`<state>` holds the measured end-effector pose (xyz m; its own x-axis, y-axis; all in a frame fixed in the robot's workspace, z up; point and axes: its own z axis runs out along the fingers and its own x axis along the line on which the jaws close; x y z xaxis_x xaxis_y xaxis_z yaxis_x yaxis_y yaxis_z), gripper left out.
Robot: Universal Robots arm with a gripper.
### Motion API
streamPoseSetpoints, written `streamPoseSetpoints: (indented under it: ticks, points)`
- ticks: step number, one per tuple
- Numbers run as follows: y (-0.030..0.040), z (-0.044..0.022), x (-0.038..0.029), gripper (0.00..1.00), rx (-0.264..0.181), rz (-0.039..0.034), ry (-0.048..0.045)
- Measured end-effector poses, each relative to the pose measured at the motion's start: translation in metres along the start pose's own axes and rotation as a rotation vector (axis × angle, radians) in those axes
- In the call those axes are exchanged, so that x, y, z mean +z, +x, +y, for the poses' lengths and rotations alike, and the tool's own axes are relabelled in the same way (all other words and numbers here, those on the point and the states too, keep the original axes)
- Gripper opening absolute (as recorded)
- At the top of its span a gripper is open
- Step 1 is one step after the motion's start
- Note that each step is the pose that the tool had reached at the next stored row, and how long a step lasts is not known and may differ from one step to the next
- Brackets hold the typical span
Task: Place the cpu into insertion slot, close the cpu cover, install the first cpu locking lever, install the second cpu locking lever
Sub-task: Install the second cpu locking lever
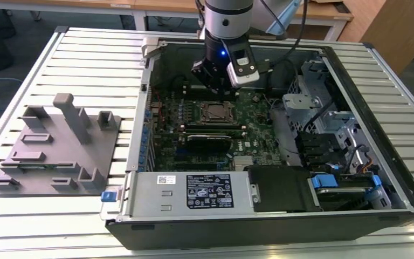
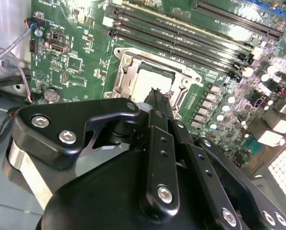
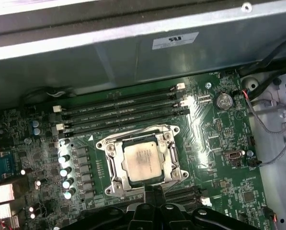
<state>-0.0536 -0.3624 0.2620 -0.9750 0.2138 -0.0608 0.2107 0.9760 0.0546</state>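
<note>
The cpu (image 3: 143, 162) lies flat in the insertion slot (image 3: 115, 187) on the green board, its dull silvery top showing. Around it the cpu cover (image 3: 170, 136) lies down as a silvery frame, the chip showing through its window. In the exterior view the slot (image 1: 216, 112) sits mid-board inside the open case. My gripper (image 3: 154, 190) hovers just above the slot. Its black fingers (image 2: 158, 103) are drawn together to a point, shut, with nothing between them. Whether the thin locking levers along the frame's sides are latched, I cannot tell.
Long black memory slots (image 3: 123, 111) run beside the socket. The case walls (image 1: 264, 221), a power supply (image 1: 189, 191) and a drive cage (image 1: 322, 116) ring the board. A grey fixture plate (image 1: 52, 148) with upright posts stands on the slatted table at the exterior view's left.
</note>
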Motion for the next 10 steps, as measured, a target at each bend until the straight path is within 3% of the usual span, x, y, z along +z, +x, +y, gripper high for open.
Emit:
streamPoseSetpoints:
  ticks: [10]
  points:
    - [-0.0004, -0.0042, 0.0079, 0.1, -0.02, 0.0003, 0.0024]
